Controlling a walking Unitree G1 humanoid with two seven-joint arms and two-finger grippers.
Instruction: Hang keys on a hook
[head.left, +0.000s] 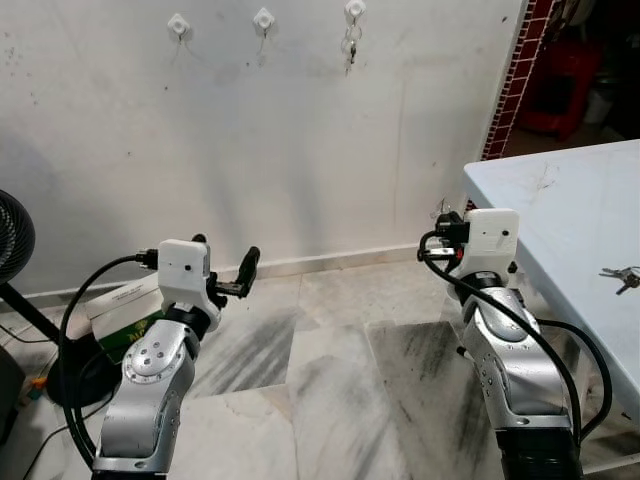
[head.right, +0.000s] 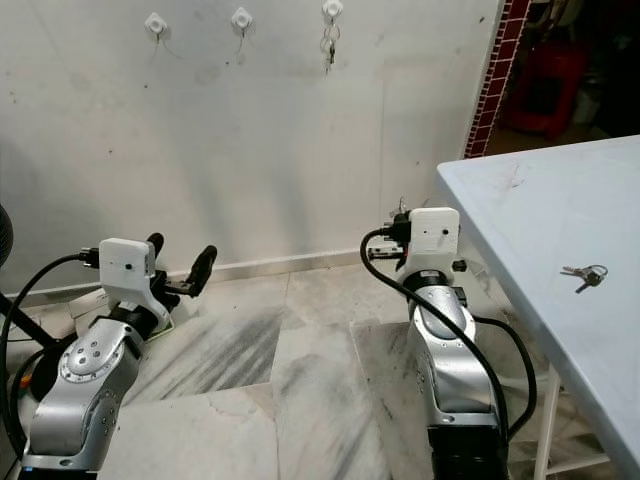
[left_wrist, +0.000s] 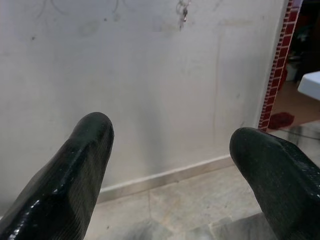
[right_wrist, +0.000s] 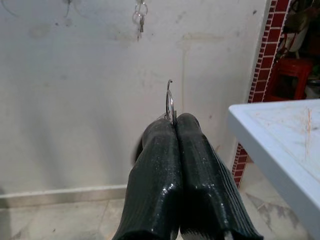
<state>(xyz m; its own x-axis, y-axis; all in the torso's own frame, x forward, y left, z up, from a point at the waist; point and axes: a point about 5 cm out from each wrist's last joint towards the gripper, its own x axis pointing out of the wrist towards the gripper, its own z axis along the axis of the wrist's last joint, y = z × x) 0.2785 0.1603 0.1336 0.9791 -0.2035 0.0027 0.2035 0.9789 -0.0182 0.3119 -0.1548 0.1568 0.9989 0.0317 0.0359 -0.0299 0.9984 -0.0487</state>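
Note:
Three white hooks are fixed high on the wall: the left hook, the middle hook and the right hook. A bunch of keys hangs from the right hook. My right gripper is shut on a thin metal key ring that sticks up between its tips; it is held low, well below the hooks, next to the table's corner. My left gripper stands open and holds nothing, also low and pointing at the wall. A second set of keys lies on the pale table.
The table fills the right side, its corner close to my right arm. A black fan and a green and white box stand on the floor at the left with cables. A red brick pillar ends the wall.

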